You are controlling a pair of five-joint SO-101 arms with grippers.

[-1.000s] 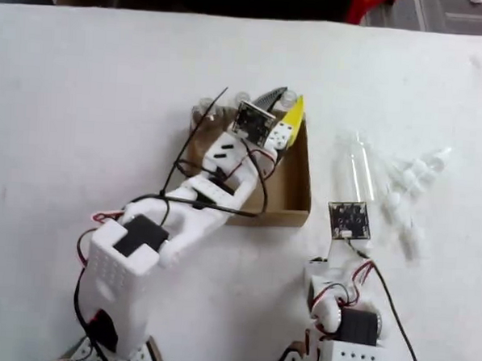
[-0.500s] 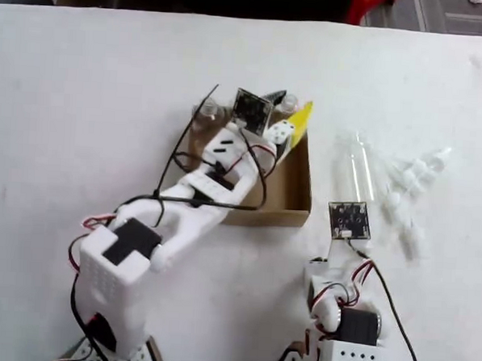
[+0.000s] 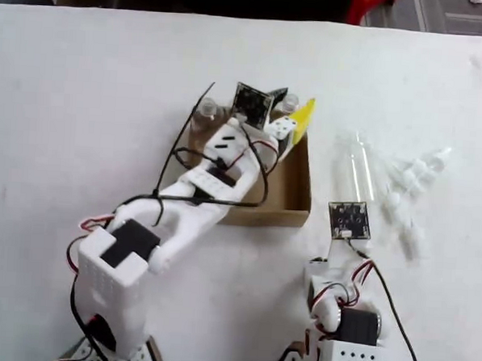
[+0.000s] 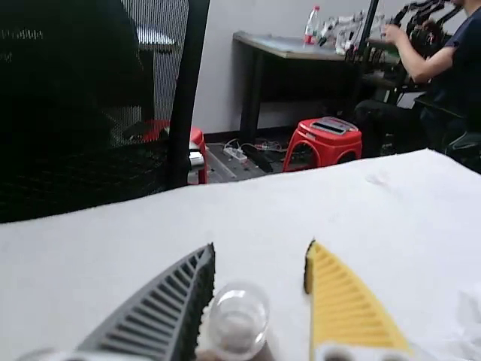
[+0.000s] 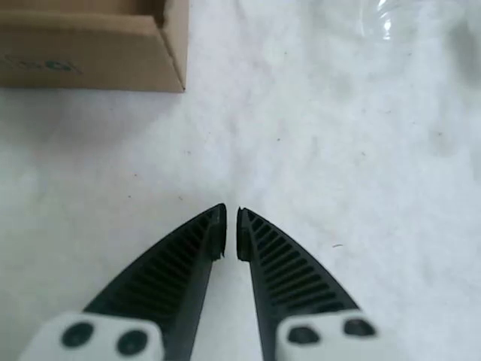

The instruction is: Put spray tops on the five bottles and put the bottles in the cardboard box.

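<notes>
Bottle type: clear, colourless cylinder. One bottle (image 3: 359,172) lies flat on the white table (image 3: 83,99), at 3 o'clock from the cardboard box (image 3: 293,195), which is shallow, brown and open-topped. Two round bottle ends (image 3: 204,109) are visible along the box's 12 o'clock edge. My left arm (image 3: 200,194) covers the rest of the box, so I cannot confirm a total.

Spray tops (image 3: 410,189): a loose white cluster at 3 o'clock from the lying bottle, too blurred to count.

My left gripper (image 4: 259,254) sits at the box's 12 o'clock edge with its jaws apart. A clear bottle end (image 4: 237,319) stands between them, just beside the grey finger (image 4: 169,308).

My right gripper (image 5: 229,222) hangs over the table at 4 o'clock from the box, jaws together.
</notes>
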